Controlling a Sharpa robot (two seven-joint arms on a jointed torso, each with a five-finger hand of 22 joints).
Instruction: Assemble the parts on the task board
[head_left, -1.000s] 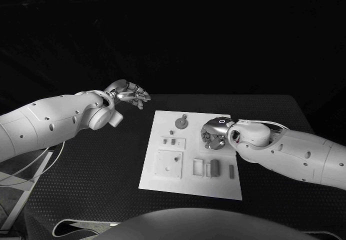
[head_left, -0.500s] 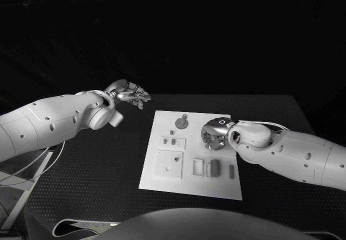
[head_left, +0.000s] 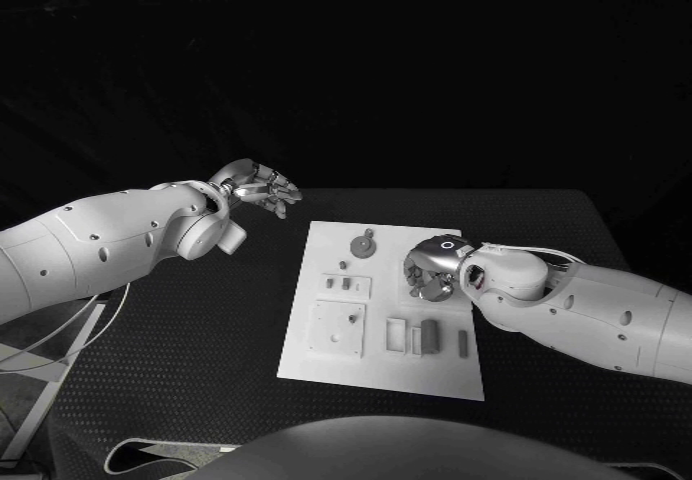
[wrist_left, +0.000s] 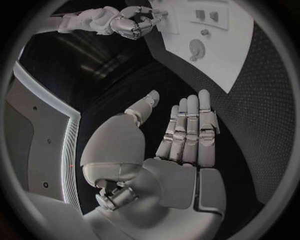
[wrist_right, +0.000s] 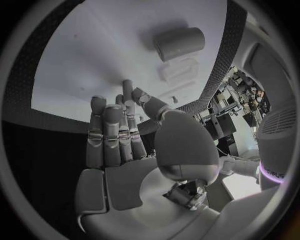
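The white task board (head_left: 320, 355) lies in the middle of the black table. On it are a round part with a knob (head_left: 365, 244), two small pieces (head_left: 339, 283), a square plate (head_left: 338, 328) and upright blocks (head_left: 430, 330). My right hand (head_left: 430, 270) reaches down onto the board's right side, its thumb close against its fingertips (wrist_right: 127, 87). Whether anything sits between them is hidden. A cylindrical part (wrist_right: 180, 43) lies on the board (wrist_right: 94, 55) nearer to me than that hand. My left hand (head_left: 260, 188) hovers off the board's far left corner, fingers straight, holding nothing.
Black table surface (head_left: 188, 330) stretches to the left of the board, and a narrower strip (head_left: 555, 215) runs along its far right. A white cable (head_left: 72, 330) hangs under my left arm by the table's left edge.
My right hand and wrist have turned a little over the board. The left arm has stayed still.
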